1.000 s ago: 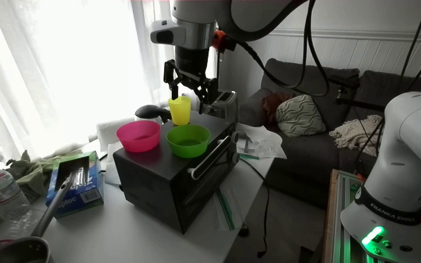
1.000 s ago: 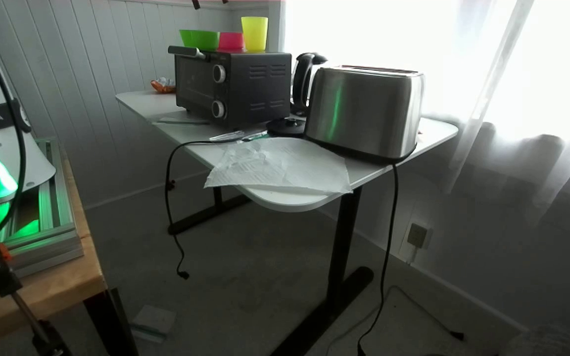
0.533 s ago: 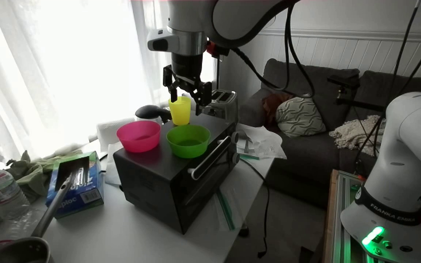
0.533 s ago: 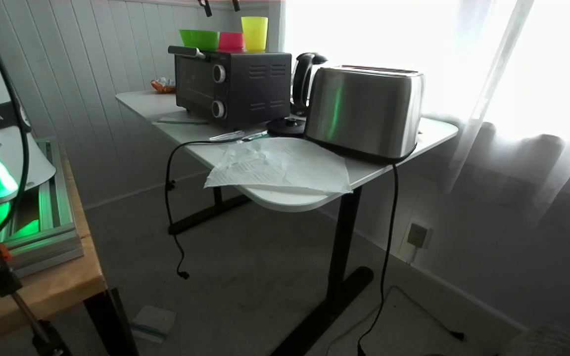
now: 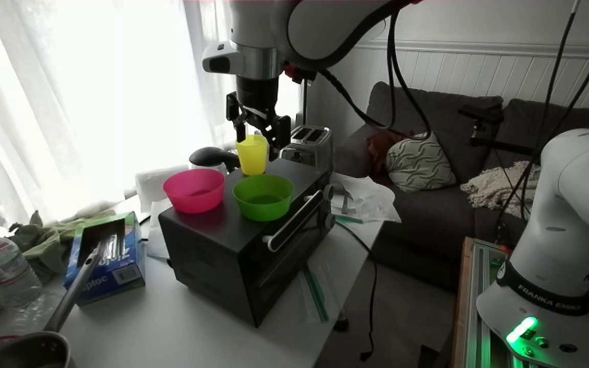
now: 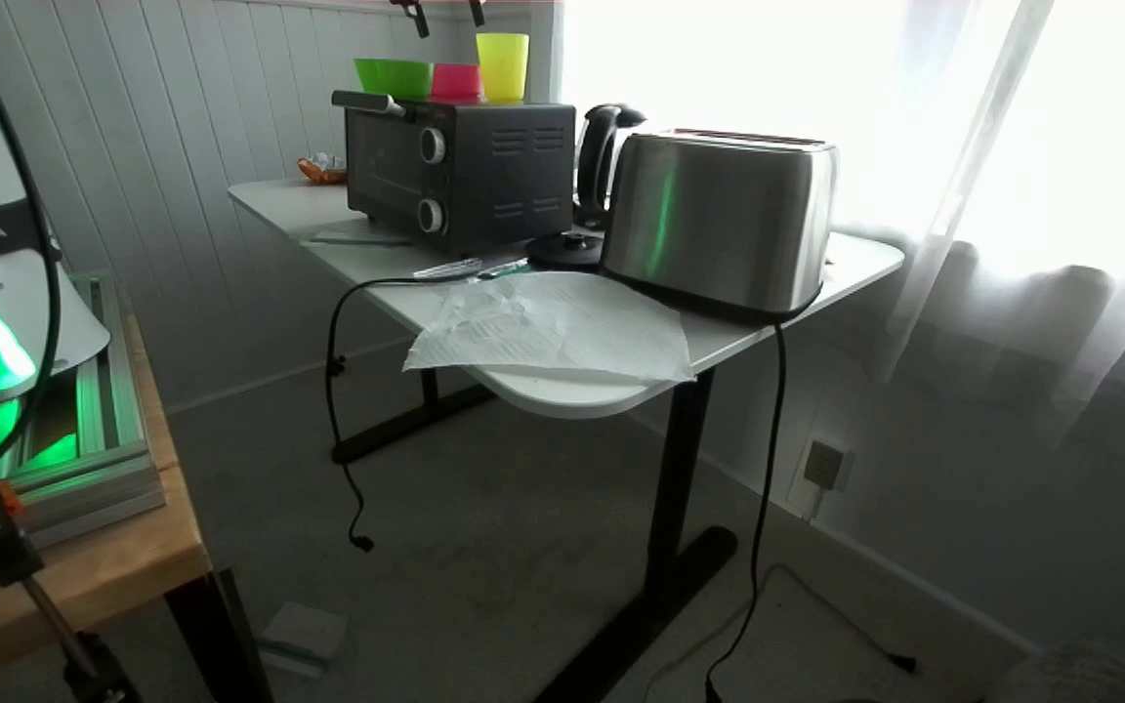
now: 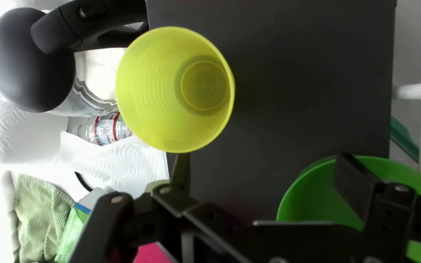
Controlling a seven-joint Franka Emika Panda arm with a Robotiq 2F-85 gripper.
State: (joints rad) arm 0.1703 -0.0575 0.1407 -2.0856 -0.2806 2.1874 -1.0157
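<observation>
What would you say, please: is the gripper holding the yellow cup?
No, the wrist view shows the gripper open, and the yellow cup is not between its jaws.

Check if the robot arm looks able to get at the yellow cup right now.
Probably yes, with a shift across: the open gripper holds nothing, the yellow cup stands upright and uncovered on the oven, and the green bowl sits apart from it.

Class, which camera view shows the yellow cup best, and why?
The wrist view: the yellow cup appears largest, its open mouth and inside visible down to the base. Both exterior views show it smaller, mainly its outer wall, standing upright on the oven.
</observation>
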